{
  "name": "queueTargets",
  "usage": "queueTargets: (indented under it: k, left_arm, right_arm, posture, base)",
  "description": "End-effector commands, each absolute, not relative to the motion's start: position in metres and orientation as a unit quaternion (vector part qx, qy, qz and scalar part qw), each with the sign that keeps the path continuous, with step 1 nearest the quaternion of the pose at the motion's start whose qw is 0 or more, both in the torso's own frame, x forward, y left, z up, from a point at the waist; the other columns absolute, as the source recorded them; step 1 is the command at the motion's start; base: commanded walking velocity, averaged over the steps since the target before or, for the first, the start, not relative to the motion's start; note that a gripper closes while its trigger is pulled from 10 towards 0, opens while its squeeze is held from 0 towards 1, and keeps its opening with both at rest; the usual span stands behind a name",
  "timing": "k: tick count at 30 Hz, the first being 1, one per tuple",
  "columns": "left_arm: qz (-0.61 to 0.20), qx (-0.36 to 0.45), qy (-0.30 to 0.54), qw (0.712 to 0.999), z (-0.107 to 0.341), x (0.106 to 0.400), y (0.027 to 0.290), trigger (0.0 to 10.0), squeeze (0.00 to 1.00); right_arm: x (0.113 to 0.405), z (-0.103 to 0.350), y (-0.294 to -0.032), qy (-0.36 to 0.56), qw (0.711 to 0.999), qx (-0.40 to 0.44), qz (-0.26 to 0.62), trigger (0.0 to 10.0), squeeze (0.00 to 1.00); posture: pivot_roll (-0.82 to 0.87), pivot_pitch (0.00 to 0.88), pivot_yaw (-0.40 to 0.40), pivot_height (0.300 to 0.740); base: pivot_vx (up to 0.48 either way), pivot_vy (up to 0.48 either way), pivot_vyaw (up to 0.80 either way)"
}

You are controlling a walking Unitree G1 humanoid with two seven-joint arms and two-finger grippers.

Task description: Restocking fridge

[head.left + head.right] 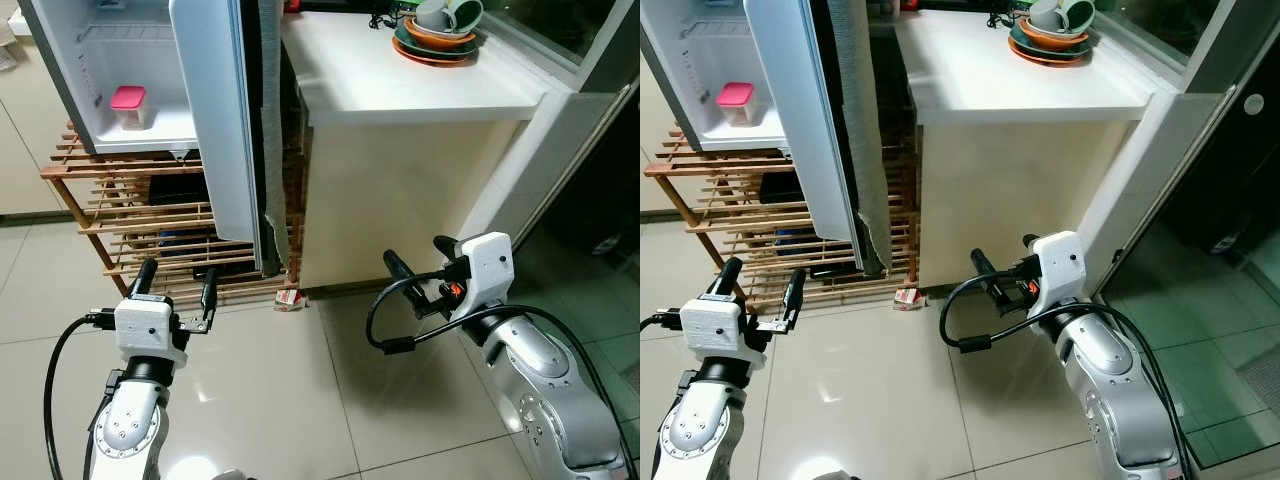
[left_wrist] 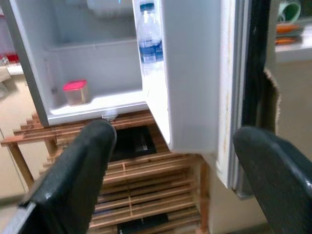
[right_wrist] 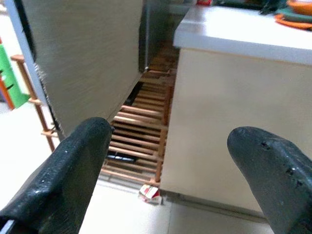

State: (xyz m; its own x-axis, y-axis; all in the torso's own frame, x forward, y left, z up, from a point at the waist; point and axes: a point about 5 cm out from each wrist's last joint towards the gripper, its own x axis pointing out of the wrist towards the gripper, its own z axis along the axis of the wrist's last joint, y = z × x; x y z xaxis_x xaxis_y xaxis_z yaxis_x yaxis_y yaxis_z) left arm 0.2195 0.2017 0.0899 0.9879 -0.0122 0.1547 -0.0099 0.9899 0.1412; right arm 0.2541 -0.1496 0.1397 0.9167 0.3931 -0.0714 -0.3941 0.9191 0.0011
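Left end effector low before fridge

Fridge interior and door were white. Container inside had a pink lid over a clear body. Bottle in the door was clear with a blue label. Rack beneath — reddish-brown wood. Counter top white, its front cream. Stacked dishes — orange and green. Floor tiles pale beige, glossy.

Silver arms, white wrist housings, black fingers.
Left gripper and right gripper carried looped black cables.
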Motion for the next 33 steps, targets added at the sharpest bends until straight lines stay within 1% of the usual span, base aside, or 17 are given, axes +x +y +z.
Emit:
queueTargets:
  k: [1,2,3,5,17,21,23,27,33]
  left_arm:
    - [-0.012,0.062,-0.130,0.989,0.130,0.244,0.184,10.0,0.00]
    - [-0.016,0.051,-0.156,0.986,0.155,0.259,0.171,10.0,0.00]
    - [-0.019,0.044,-0.171,0.984,0.171,0.268,0.162,10.0,0.00]
    - [-0.020,0.041,-0.179,0.983,0.178,0.273,0.157,10.0,0.00]
    - [-0.030,0.037,-0.152,0.987,0.173,0.277,0.155,10.0,0.00]
    - [0.019,-0.023,-0.113,0.993,0.172,0.274,0.166,10.0,0.00]
    - [0.038,-0.045,-0.085,0.995,0.163,0.270,0.173,10.0,0.00]
    - [0.040,-0.046,-0.073,0.995,0.158,0.269,0.175,10.0,0.00]
    - [0.028,-0.011,-0.075,0.997,0.165,0.274,0.170,10.0,0.00]
  right_arm:
    - [0.269,0.152,-0.158,-0.002,0.988,-0.008,0.152,10.0,0.00]
    - [0.281,0.158,-0.159,-0.021,0.992,0.004,0.121,10.0,0.00]
    - [0.289,0.162,-0.158,-0.032,0.994,0.013,0.104,10.0,0.00]
    - [0.292,0.164,-0.158,-0.036,0.994,0.018,0.097,10.0,0.00]
    - [0.294,0.165,-0.158,-0.039,0.995,0.012,0.093,10.0,0.00]
    - [0.298,0.162,-0.159,-0.036,0.995,0.008,0.091,10.0,0.00]
    - [0.299,0.161,-0.162,-0.033,0.996,0.011,0.087,10.0,0.00]
    - [0.301,0.161,-0.164,-0.032,0.996,0.014,0.085,10.0,0.00]
    - [0.303,0.161,-0.161,-0.035,0.995,0.018,0.093,10.0,0.00]
  posture:
    - [-0.10,0.000,-0.004,0.740]
    - [-0.10,0.000,0.001,0.740]
    - [-0.10,0.000,0.001,0.740]
    - [-0.10,0.000,0.001,0.740]
    - [-0.11,0.000,0.009,0.740]
    - [-0.11,0.000,0.009,0.740]
    - [-0.11,0.000,0.009,0.740]
    - [-0.11,0.000,0.009,0.740]
    - [-0.10,0.000,0.003,0.740]
  base:
    - [0.000,0.000,0.40]
    - [0.000,0.000,0.00]
    - [0.000,0.000,0.00]
    - [0.000,0.000,0.00]
    - [0.000,0.000,0.00]
    - [0.000,0.000,0.00]
    - [0.000,0.000,0.00]
    - [0.000,0.000,0.00]
    - [0.000,0.000,0.66]
